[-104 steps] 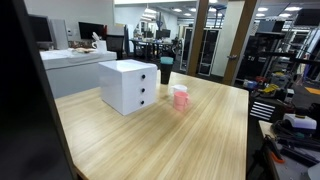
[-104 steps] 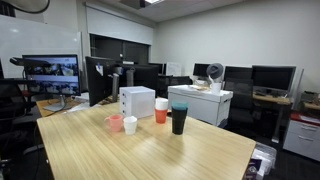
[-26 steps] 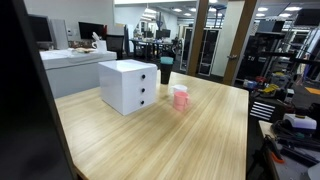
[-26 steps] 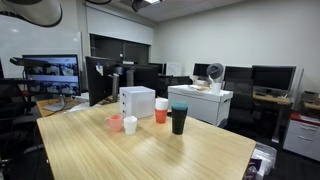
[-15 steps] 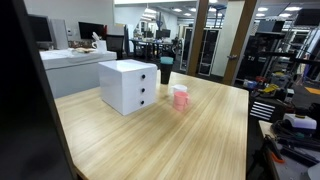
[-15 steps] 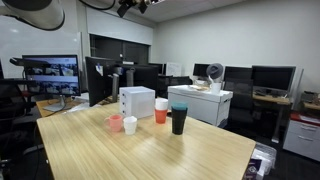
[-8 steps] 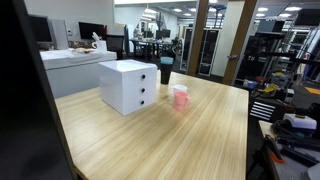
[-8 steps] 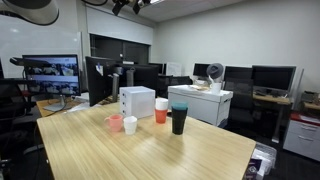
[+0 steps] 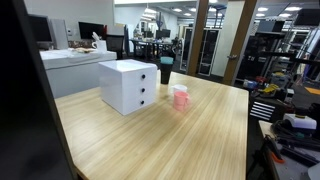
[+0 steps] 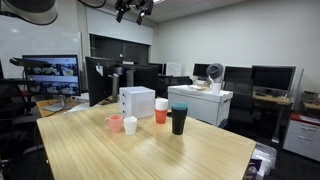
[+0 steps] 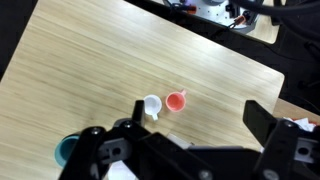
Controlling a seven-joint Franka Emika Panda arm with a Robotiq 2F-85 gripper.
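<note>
The gripper (image 11: 186, 138) is held high above the table (image 11: 90, 60). Its jaws are spread as wide as they go and nothing is gripped between them. Almost straight beneath it, a white cup (image 11: 151, 105) and a pink cup (image 11: 176, 101) are seen just beside each other. Whether they touch cannot be told. Both are set near the drawer face of the white drawer box (image 10: 137, 101). An orange cup (image 10: 160, 113) and a dark cup with a teal rim (image 10: 179, 120) are placed near the box too, apart from that pair.

From such a height, a descent is judged best made slowly and straight down. The jaws should be kept wide and centred over one cup only. The wrist should be turned so that the fingers are passed down the cup's free sides, not into the narrow gap beside its neighbour.

No brand, label or writing can be read on the cups or the box. The monitors behind the box are too small to be made out.
</note>
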